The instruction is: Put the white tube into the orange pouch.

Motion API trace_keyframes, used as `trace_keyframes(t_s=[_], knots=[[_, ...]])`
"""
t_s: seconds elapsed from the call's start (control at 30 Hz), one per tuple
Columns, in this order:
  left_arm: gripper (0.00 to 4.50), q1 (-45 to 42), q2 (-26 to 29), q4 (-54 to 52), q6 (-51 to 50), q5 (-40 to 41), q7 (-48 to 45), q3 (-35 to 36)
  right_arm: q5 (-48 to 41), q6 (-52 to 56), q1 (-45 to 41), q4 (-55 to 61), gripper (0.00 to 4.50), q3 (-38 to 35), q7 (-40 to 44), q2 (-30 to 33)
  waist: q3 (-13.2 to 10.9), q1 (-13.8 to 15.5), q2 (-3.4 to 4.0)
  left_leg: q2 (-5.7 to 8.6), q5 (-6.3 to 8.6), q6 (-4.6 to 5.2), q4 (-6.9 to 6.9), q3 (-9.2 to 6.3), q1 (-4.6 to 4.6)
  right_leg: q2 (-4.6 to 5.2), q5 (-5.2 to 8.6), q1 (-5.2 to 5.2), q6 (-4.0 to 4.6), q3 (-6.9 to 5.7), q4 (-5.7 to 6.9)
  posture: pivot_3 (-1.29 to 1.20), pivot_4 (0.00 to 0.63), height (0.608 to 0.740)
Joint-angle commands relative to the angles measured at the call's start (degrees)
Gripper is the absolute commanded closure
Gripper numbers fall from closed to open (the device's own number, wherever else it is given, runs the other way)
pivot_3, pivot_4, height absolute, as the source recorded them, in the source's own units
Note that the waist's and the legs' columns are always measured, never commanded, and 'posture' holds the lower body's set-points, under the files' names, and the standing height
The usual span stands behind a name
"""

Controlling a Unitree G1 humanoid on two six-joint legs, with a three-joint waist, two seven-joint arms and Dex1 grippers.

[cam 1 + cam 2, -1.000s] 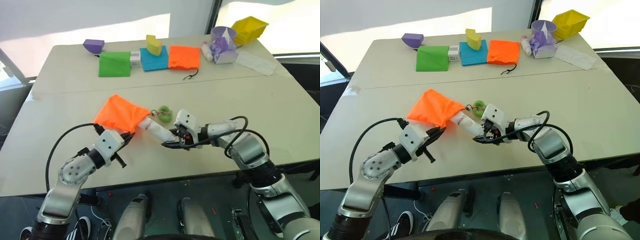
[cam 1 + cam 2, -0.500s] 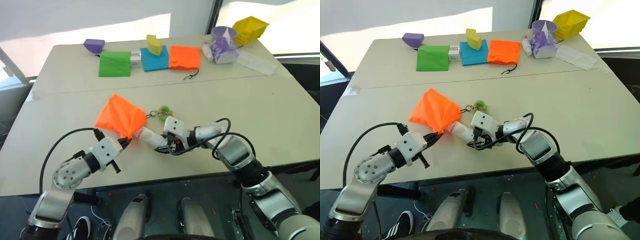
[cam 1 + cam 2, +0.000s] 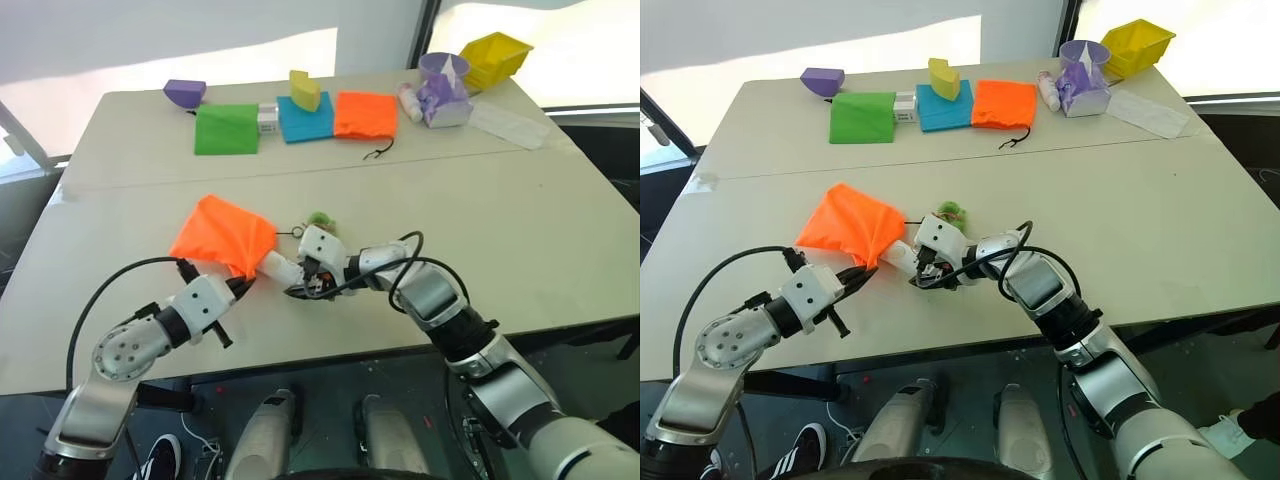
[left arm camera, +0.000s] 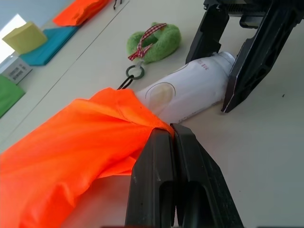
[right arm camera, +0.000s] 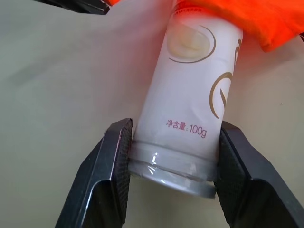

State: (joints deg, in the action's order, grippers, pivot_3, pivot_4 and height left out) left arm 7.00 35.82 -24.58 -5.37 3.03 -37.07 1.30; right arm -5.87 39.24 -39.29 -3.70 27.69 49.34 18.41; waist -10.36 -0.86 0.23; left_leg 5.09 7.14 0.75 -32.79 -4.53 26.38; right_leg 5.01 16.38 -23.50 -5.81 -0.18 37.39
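While my left hand (image 4: pixel 173 142) pinches the rim of the orange pouch (image 3: pixel 215 233) with its fingers closed tight, my right hand (image 5: pixel 173 161) grips the white tube (image 5: pixel 190 118) at its round end, the other end already under the pouch's mouth (green ring (image 4: pixel 154 42) just beyond), low over the counter (image 3: pixel 520 220).

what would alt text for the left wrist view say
The left tool, shut, pinches the mouth edge of the orange pouch while the right tool holds the white tube, its far end inside the pouch. A green fuzzy ring lies beyond on the table.
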Motion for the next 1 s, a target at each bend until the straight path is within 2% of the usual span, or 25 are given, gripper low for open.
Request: trace_keyframes(t_s=[0.03, 0.17, 0.23, 0.4, 0.67, 0.8, 1.0], knots=[[4.50, 0.73, -0.06, -2.09, 1.39, 1.43, -0.85, 0.35, 1.17, -1.68, -2.40, -1.88, 2.70, -7.16, -5.50, 0.59, 0.00, 0.20, 0.00, 0.01, 0.00, 0.00, 0.00, 0.00, 0.01, 0.02, 0.00, 0.01, 0.00, 0.00, 0.00, 0.00, 0.150, 0.740], [4.50, 0.70, -0.29, -2.15, 2.00, 2.17, -1.31, 0.38, 1.41, -1.54, -2.63, -2.93, 2.70, -8.88, -8.44, -0.10, 0.00, 0.19, 0.00, 0.03, 0.00, 0.00, 0.00, 0.03, 0.02, 0.02, -0.01, -0.01, 0.02, 0.01, 0.00, 0.00, 0.150, 0.740], [4.50, 0.53, -0.18, -1.94, 1.95, 2.44, -1.36, 0.57, -0.50, 1.23, -1.58, -0.88, 2.70, -9.30, -7.13, 0.07, 0.00, 0.24, 0.00, 0.03, -0.01, -0.01, 0.03, 0.03, 0.03, 0.02, -0.01, -0.04, 0.02, 0.01, 0.00, 0.00, 0.150, 0.740], [4.50, 1.05, 1.00, -0.88, 2.81, 2.79, -2.29, 1.94, -5.58, 4.47, 3.94, 12.09, 2.70, -5.77, 3.83, 7.35, 0.00, 0.25, 0.00, 0.03, -0.05, -0.06, 0.16, 0.03, 0.07, 0.05, 0.00, -0.11, 0.02, 0.01, -0.09, 0.00, 0.150, 0.740], [4.50, 1.07, 1.45, -0.38, 3.19, 2.63, -2.56, 2.51, -6.38, 3.62, 4.45, 13.15, 2.70, -6.93, 4.66, 8.67, 0.00, -0.01, -0.01, 0.01, -0.05, -0.06, 0.40, 0.05, 0.05, 0.09, 0.00, -0.14, 0.02, 0.04, -0.22, 0.00, 0.150, 0.740], [4.50, 1.08, 1.38, -0.16, 3.37, 3.07, -2.41, 3.27, -9.21, 4.06, 7.08, 17.13, 2.70, -6.42, 10.02, 12.95, 0.00, 0.35, -0.02, 0.02, -0.06, -0.08, 0.40, 0.05, 0.06, 0.12, -0.01, -0.12, 0.02, 0.00, -0.31, 0.00, 0.150, 0.740], [4.50, 1.45, 0.63, 0.20, 3.22, 5.56, -2.64, 4.88, -9.90, 4.40, 6.78, 16.75, 2.70, -6.94, 8.73, 11.80, 0.01, -0.08, -0.03, 0.01, -0.06, -0.08, 0.42, 0.07, 0.04, 0.11, -0.01, -0.10, 0.02, 0.02, -0.34, 0.00, 0.150, 0.740]])
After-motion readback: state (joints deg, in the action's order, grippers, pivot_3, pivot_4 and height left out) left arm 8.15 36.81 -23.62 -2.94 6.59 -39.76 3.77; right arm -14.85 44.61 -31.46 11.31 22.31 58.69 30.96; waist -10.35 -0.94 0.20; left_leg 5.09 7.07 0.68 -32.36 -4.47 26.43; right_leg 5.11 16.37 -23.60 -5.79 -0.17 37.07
